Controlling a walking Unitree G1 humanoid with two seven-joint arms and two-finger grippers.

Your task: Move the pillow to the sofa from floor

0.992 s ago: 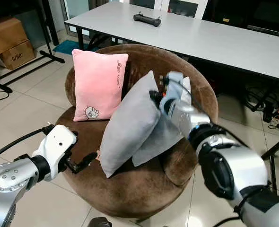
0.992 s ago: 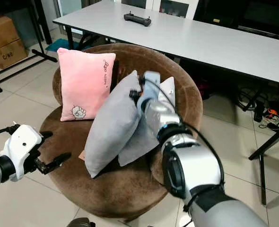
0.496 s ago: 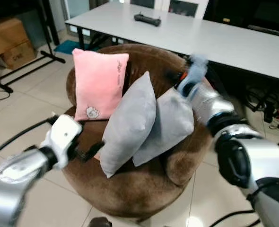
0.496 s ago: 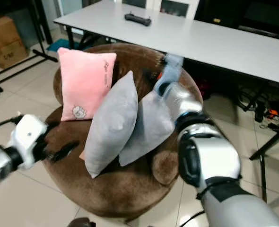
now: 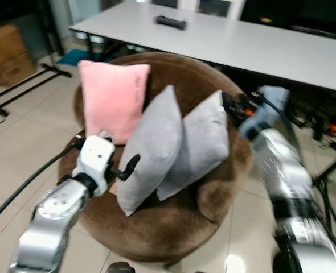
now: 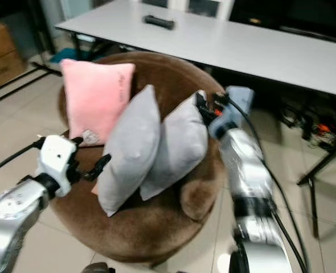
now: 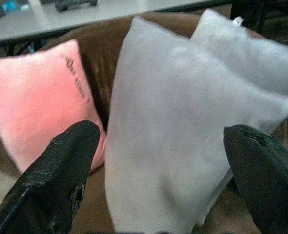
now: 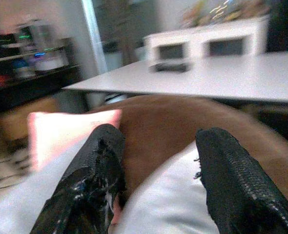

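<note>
Fingers (image 7: 61, 170) of our left gripper (image 7: 163, 175) were spread wide, empty, just before the front grey pillow (image 5: 151, 148). Our right gripper (image 8: 156, 180) was also open, empty, above the second grey pillow (image 5: 205, 142). Both pillows leaned on the brown sofa (image 5: 173, 227) beside a pink pillow (image 5: 112, 94); white table (image 5: 259, 45) behind.

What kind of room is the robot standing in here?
Probably an office or lab lounge, not a home: a long white table behind a round brown sofa chair, cardboard boxes and cables on the tiled floor.
</note>
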